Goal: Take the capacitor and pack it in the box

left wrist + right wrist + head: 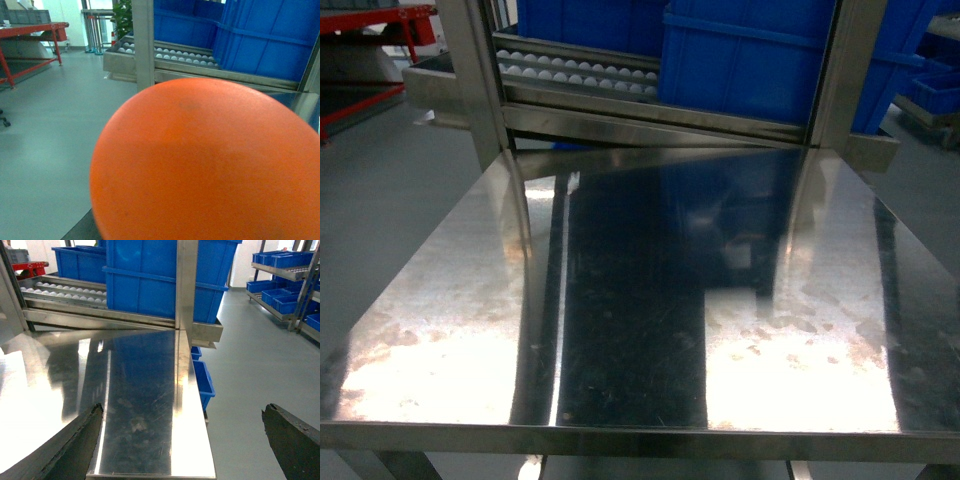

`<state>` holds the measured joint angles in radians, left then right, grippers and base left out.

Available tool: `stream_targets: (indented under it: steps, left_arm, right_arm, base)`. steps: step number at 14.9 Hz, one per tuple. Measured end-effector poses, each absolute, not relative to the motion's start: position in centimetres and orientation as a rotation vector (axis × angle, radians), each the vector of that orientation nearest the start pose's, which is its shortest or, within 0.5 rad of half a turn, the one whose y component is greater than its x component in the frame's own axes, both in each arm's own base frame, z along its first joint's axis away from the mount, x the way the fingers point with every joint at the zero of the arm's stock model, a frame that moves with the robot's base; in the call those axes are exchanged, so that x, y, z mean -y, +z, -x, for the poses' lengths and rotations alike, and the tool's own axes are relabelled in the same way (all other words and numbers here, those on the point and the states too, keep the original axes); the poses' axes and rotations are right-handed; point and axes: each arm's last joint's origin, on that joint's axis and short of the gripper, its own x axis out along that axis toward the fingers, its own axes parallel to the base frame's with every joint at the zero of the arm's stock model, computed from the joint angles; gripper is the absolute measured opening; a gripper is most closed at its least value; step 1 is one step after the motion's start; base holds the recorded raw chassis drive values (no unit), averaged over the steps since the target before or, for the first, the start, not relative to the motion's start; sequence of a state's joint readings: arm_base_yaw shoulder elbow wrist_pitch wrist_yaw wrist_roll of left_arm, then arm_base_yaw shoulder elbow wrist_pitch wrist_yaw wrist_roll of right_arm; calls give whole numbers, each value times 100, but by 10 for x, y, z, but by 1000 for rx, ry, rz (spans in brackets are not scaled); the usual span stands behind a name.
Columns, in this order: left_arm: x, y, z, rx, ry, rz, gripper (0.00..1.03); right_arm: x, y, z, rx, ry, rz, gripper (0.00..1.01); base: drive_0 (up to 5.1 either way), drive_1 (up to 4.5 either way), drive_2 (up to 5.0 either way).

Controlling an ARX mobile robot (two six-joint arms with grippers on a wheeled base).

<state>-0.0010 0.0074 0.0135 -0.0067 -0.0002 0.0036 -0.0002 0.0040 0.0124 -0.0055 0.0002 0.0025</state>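
Steel table [620, 300] bare-topped; right pincer [182, 435] fingers spread wide.

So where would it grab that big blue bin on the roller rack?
Probably the raised ledge across the front wall of the blue bin, approached from the steel table side. The bin looks too wide to span, and a steel upright and a neighbouring bin crowd it.
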Motion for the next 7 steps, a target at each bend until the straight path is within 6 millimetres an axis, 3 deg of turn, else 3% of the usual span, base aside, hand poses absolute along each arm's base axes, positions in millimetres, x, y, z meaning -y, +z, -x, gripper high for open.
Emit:
stream_targets:
  steps: [7]
  left_arm:
    - [0,167,-97,0,-1,-4,44]
  right_arm:
    - [0,167,-97,4,0,-2,98]
  base:
    - [0,0,0]
